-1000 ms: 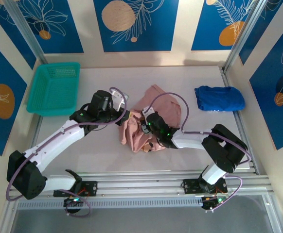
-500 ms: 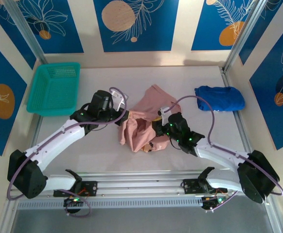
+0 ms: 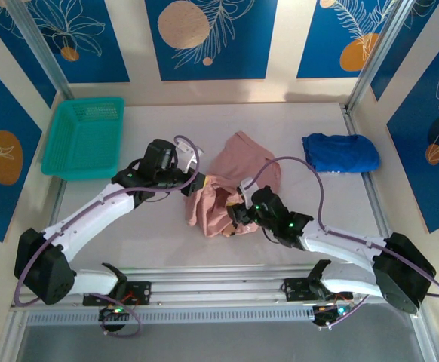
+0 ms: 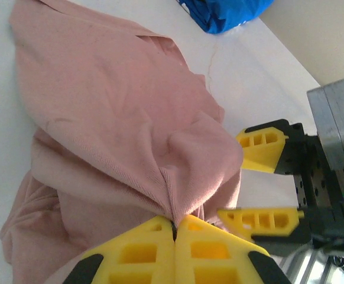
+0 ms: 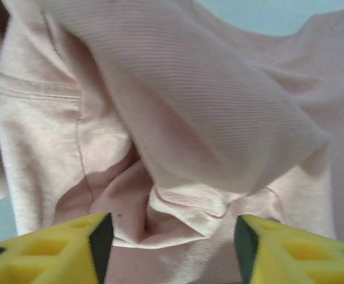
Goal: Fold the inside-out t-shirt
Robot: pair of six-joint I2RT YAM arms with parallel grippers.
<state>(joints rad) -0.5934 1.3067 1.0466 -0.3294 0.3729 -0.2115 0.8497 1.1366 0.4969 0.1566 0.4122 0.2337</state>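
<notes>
t-shirt (image 4: pixel 119 118) — soft matt cloth, finely ribbed weave; basket (image 3: pixel 84 139) — plastic mesh; table (image 3: pixel 151 234) smooth, matt.

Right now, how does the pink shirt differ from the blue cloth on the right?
The pink t-shirt lies crumpled and loosely spread mid-table; the blue garment is a compact bundle near the right edge. The left gripper pinches a fold of the pink t-shirt; the blue garment lies untouched. Both are soft cloth on the table.

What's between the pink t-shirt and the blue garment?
Top view: bare table between t-shirt and blue garment, with the right arm's purple cable arching over.
</notes>
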